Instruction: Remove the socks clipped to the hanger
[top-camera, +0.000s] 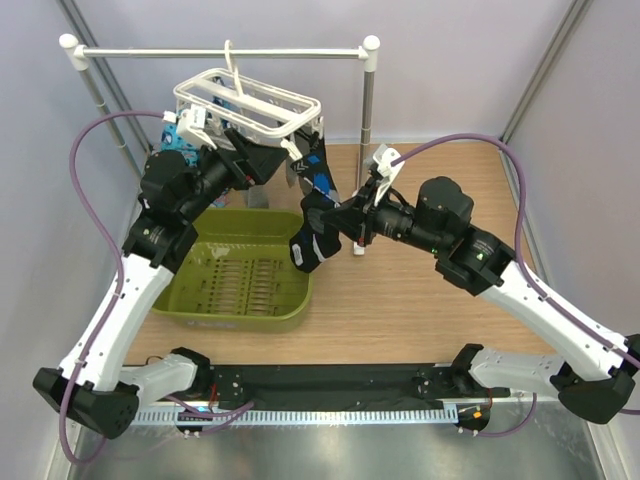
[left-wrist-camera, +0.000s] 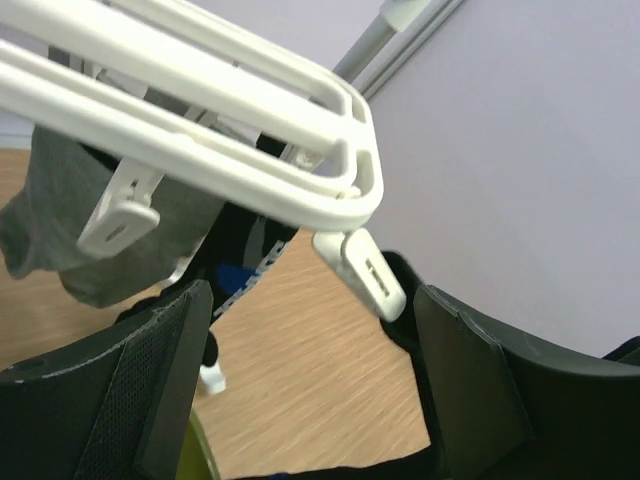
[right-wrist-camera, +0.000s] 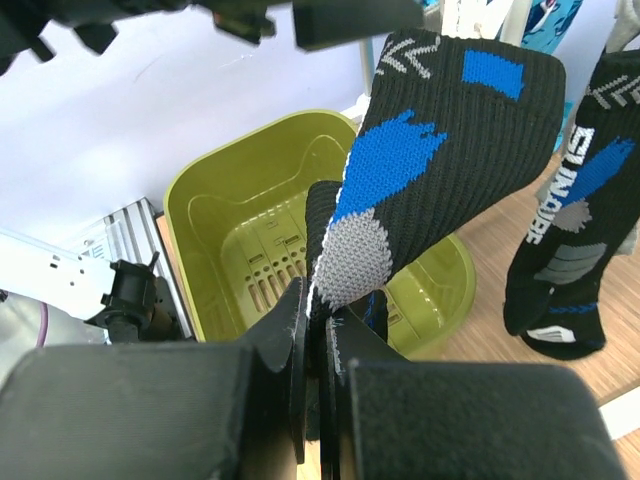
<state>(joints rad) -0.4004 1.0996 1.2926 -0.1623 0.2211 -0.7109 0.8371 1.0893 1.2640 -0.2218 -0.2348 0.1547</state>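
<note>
The white grid hanger (top-camera: 250, 102) hangs by its hook from the pole rail, and its corner also shows in the left wrist view (left-wrist-camera: 300, 150). Black socks with blue and white marks (top-camera: 318, 185) and a grey sock (left-wrist-camera: 90, 230) hang from its clips. My right gripper (top-camera: 345, 222) is shut on a black, blue and grey sock (right-wrist-camera: 440, 150) that still reaches up to the hanger; the sock's foot (top-camera: 306, 248) dangles over the basket edge. My left gripper (top-camera: 245, 160) is open just under the hanger, with a white clip (left-wrist-camera: 362, 272) between its fingers, untouched.
A green plastic basket (top-camera: 240, 272) sits on the wooden table below the hanger, also in the right wrist view (right-wrist-camera: 240, 230). The white pole rail stand (top-camera: 370, 90) spans the back. Another black sock (right-wrist-camera: 570, 230) hangs to the right. Purple cables loop off both arms.
</note>
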